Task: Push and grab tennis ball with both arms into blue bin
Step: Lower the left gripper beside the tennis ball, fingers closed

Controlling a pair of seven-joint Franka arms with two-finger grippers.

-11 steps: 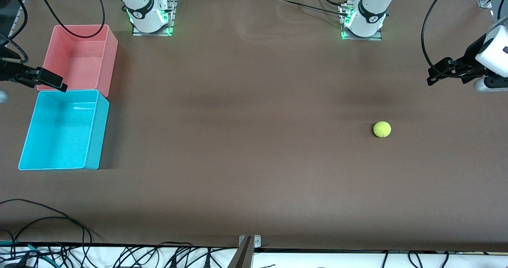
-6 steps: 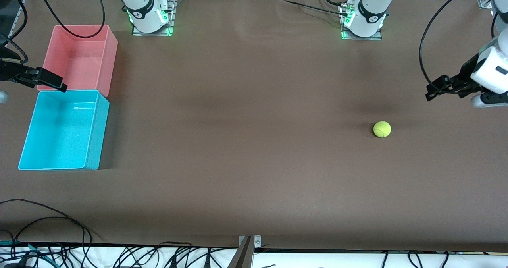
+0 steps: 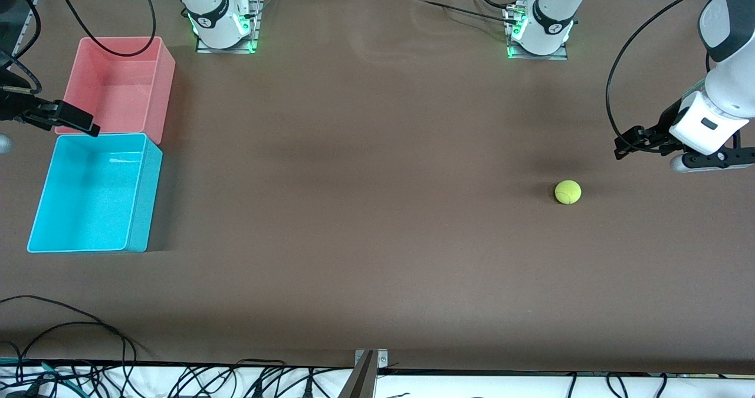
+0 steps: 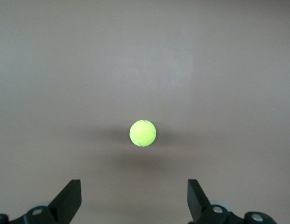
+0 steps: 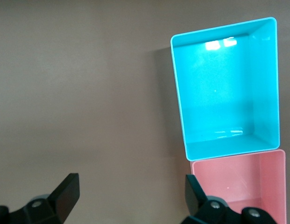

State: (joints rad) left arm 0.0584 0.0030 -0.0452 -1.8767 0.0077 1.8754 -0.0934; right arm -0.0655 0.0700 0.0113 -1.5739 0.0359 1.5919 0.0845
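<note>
Fuzzy yellow-green tennis ball (image 3: 567, 191) sits free on the brown tabletop (image 3: 377, 239), well apart from the cyan plastic blue bin (image 3: 144, 197). Left claw (image 3: 626, 147), fingers apart, hovers beside it; an off-centre push could roll it astray. Right claw (image 5: 130, 198), also spread, waits by the bin.

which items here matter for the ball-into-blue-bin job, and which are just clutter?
Part of the job:
- tennis ball, on the table toward the left arm's end
- blue bin, toward the right arm's end
- left hand, open, above the table near the ball
- right hand, open, waiting by the bins

Just there:
- pink bin, beside the blue bin
- loose cables along the table's near edge
</note>
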